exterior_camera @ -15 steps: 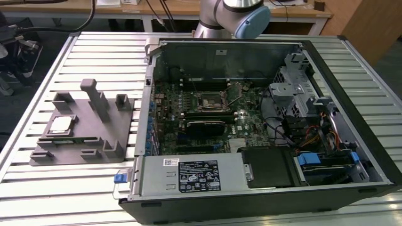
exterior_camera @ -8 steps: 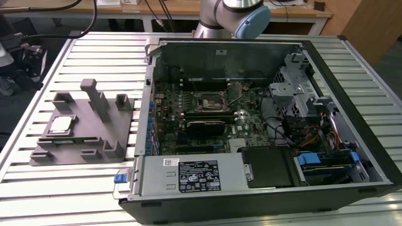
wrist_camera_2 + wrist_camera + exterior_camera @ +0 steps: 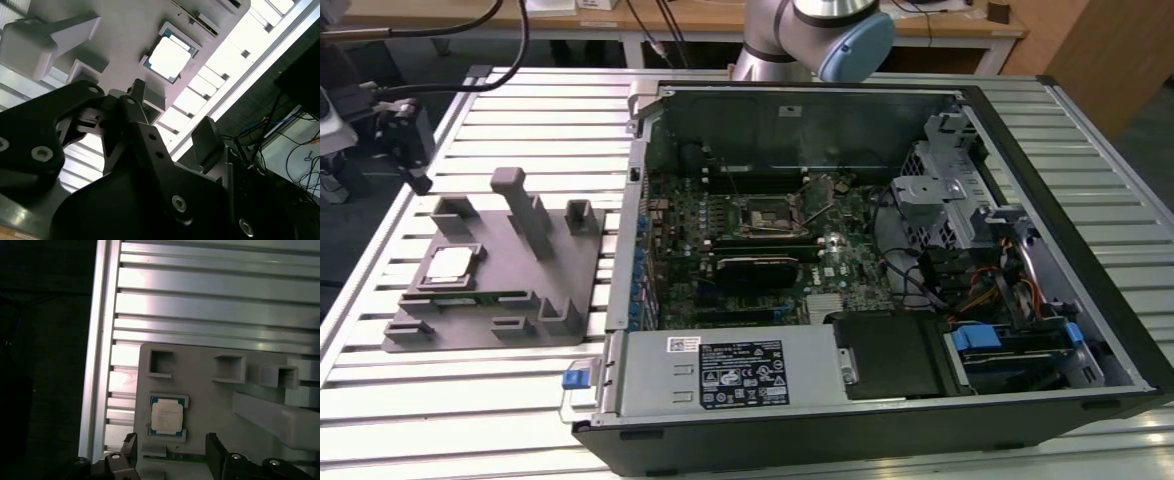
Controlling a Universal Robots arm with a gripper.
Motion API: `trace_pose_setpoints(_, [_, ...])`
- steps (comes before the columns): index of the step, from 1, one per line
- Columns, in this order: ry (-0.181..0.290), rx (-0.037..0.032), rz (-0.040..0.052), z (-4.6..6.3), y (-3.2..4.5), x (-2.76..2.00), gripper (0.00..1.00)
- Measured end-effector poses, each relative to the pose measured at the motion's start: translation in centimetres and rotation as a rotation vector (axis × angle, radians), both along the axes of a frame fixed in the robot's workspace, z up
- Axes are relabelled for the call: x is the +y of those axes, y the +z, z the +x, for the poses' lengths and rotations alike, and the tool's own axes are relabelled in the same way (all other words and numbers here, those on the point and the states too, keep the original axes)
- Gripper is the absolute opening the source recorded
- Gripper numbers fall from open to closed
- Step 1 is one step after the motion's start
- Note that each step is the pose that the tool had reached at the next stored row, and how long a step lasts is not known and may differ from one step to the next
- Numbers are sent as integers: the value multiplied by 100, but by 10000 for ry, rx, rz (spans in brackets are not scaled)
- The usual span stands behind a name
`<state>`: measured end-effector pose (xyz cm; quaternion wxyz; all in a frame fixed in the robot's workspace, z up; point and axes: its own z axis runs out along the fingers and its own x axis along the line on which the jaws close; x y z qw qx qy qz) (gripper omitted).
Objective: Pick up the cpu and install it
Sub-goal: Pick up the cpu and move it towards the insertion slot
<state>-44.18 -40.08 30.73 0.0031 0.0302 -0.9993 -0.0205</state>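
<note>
1. Closest to the lens in both wrist views, the black end effector (image 3: 171, 107) (image 3: 171, 437) hangs over the fixture with its fingers spread wide, holding nothing.
2. Just past the fingers, the cpu (image 3: 450, 263) (image 3: 170, 57) (image 3: 166, 418), a small flat square chip with a silvery-white top, lies untouched in its recess on the grey plastic fixture (image 3: 500, 275) (image 3: 210, 405).
3. A narrow green memory stick (image 3: 172, 457) lies just beside the chip.
4. The fixture rests on the slatted aluminium tabletop (image 3: 480, 400), on the exterior view's left of the open black computer case (image 3: 854, 440). The case's black square socket (image 3: 763, 212) is well apart from the chip.
5. The silver power supply (image 3: 720, 375) carries stickers, but their print is too small to read.
</note>
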Motion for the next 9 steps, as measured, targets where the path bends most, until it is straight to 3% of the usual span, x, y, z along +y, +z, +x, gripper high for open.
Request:
trace_pose_setpoints(2, [0, 0, 0, 0, -20, 0, 70])
trace_pose_setpoints(5, [0, 0, 0, 0, -49, 0, 76])
trace_pose_setpoints(6, [1, 0, 0, 0, -58, 0, 82])
trace_pose_setpoints(9, [2, 1, -1, 0, -84, 0, 82])
